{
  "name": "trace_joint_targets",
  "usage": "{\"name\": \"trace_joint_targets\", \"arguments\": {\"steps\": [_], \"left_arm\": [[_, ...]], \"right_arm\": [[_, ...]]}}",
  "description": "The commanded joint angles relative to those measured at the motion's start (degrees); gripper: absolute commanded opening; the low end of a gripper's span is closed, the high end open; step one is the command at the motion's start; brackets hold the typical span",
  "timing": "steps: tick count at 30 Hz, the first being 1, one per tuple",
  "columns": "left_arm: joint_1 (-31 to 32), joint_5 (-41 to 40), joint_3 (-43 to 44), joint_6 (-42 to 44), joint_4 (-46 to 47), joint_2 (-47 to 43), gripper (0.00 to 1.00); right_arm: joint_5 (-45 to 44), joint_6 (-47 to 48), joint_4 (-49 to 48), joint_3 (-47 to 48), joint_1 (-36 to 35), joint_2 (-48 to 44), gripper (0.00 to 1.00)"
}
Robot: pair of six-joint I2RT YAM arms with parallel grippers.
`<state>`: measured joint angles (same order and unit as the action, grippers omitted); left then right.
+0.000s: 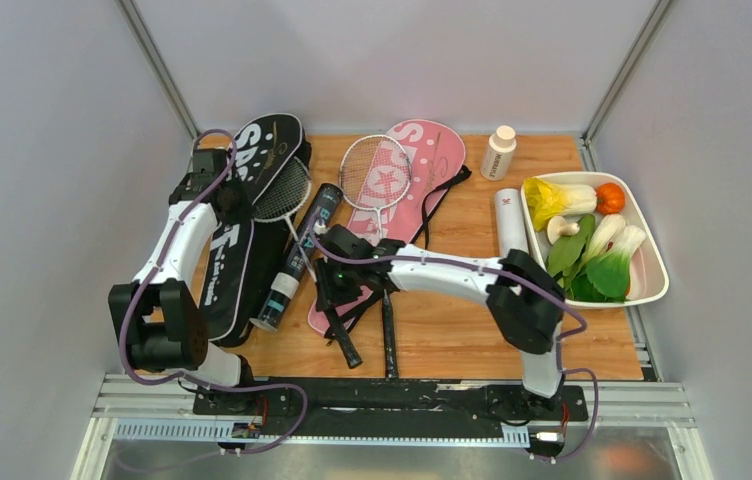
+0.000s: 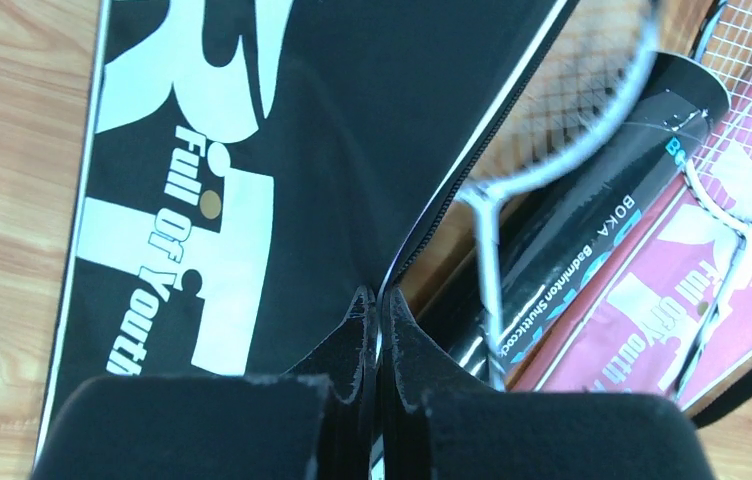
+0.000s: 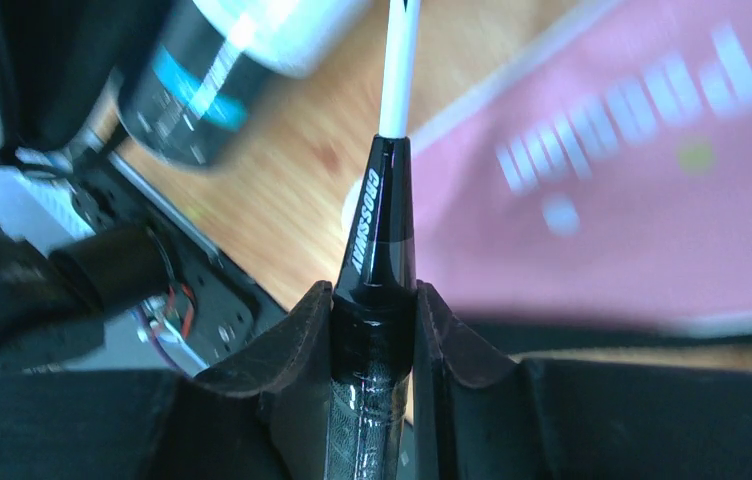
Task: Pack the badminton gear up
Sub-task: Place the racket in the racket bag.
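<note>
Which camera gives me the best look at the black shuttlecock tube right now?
Top external: the black shuttlecock tube lies in full, both ends visible, between the black bag and pink bag. Left wrist shows only its labelled upper part, partly behind a racket; right wrist, one blurred end.

The left racket (image 1: 282, 190) is held up by the right gripper, its head at the left bag (image 1: 237, 265), and the right racket (image 1: 375, 172) lies on the right bag (image 1: 432, 150), a shuttlecock tube (image 1: 297, 255) between, a second tube (image 1: 510, 225) beside the vegetable tray (image 1: 652, 250).

Bright even light, soft shadows, blurry close-ups (pink bag (image 3: 642, 150) most)
</note>
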<state>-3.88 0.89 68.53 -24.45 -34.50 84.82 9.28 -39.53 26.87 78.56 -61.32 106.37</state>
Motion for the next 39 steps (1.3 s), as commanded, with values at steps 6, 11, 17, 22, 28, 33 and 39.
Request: {"name": "trace_joint_targets", "arguments": {"steps": [6, 11, 17, 22, 28, 33, 39], "left_arm": [[-0.7, 4.6, -0.3, -2.7, 1.3, -4.7, 0.00], [-1.1, 8.1, -0.8, -5.5, 1.8, -5.5, 0.00], [-2.4, 13.3, -3.1, -8.4, 3.3, -8.1, 0.00], [-3.8, 17.9, -7.0, -11.7, 5.6, -11.6, 0.00], [-8.3, 22.2, -13.3, -16.6, 11.2, -14.1, 0.00], [-13.6, 27.2, -14.6, -17.5, 13.5, -11.3, 0.00], [-16.6, 29.7, -16.3, -16.1, 18.4, -6.6, 0.00]], "right_arm": [[1.2, 3.4, -4.7, 28.9, 2.6, 17.5, 0.00], [1.3, 2.4, -5.7, 39.2, 4.2, 23.2, 0.00], [-0.3, -1.1, -15.1, 38.8, 5.6, 26.0, 0.00], [-3.9, -4.1, -22.4, 38.3, 5.9, 28.2, 0.00], [-6.3, -10.5, -28.0, 42.9, 6.0, 33.3, 0.00], [-10.3, -13.1, -35.4, 41.6, 6.0, 34.6, 0.01], [-13.4, -16.7, -37.2, 44.7, 6.0, 39.6, 0.01]]}}
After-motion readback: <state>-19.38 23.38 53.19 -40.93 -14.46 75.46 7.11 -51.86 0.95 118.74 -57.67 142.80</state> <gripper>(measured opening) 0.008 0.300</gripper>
